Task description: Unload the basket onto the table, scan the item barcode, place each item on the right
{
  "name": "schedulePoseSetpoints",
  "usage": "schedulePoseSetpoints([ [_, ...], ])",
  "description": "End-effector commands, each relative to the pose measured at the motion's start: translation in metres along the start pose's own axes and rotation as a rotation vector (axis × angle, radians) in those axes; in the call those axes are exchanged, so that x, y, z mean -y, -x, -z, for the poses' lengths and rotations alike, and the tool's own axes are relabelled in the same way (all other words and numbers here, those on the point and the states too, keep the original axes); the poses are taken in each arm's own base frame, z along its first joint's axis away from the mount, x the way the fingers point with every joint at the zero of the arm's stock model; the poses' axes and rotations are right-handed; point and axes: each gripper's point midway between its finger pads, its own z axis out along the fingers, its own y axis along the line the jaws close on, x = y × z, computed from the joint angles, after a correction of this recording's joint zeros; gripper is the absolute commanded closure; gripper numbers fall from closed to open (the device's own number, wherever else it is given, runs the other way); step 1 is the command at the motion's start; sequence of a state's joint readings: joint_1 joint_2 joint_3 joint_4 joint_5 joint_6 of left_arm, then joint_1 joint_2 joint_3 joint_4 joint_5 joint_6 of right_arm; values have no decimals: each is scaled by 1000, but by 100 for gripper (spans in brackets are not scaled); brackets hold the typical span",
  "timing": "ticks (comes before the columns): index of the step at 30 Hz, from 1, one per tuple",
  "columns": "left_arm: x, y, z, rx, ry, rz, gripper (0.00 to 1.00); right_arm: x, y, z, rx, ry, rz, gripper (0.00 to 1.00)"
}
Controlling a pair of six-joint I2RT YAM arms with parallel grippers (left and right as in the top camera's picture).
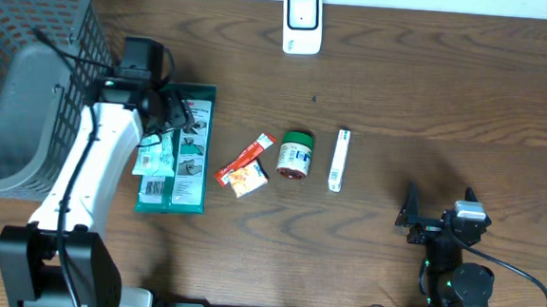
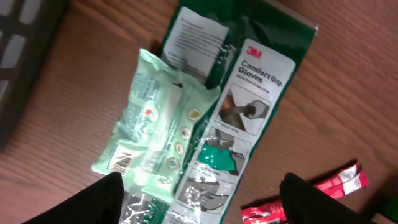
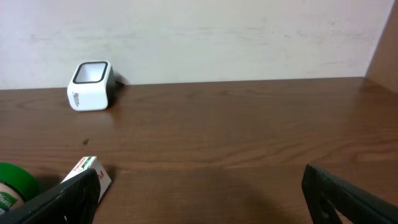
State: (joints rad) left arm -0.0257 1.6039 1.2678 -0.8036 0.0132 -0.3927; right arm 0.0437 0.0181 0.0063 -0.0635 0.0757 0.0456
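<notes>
A pale green wipes pack (image 2: 158, 118) lies slanted across a dark green 3M gloves package (image 2: 255, 93), with a barcode (image 2: 124, 160) at its lower left corner. My left gripper (image 2: 202, 205) hovers well above both, open, with nothing between its fingers. From overhead, the left gripper (image 1: 174, 117) is over the top of the gloves package (image 1: 189, 158), and the wipes pack (image 1: 155, 154) is at its left edge. The white scanner (image 1: 301, 22) stands at the back centre. My right gripper (image 1: 438, 209) rests open and empty at the front right; the right wrist view shows the scanner (image 3: 90, 86) far ahead.
A grey wire basket (image 1: 31, 72) fills the far left. Red sachets (image 1: 244, 166), a green-lidded jar (image 1: 296, 155) and a narrow white box (image 1: 339, 159) lie mid-table. The white box (image 3: 93, 171) is well to the left of my right gripper.
</notes>
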Motion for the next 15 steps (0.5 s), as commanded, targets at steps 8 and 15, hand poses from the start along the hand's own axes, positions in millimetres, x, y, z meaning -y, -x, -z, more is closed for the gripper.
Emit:
schedulePoseSetpoints([
  [8,2,5,7,11,-29,13,18,-2,-1,0,-2,9,-12,1],
  [15,2,5,7,11,-29,13,18,-2,-1,0,-2,9,-12,1],
])
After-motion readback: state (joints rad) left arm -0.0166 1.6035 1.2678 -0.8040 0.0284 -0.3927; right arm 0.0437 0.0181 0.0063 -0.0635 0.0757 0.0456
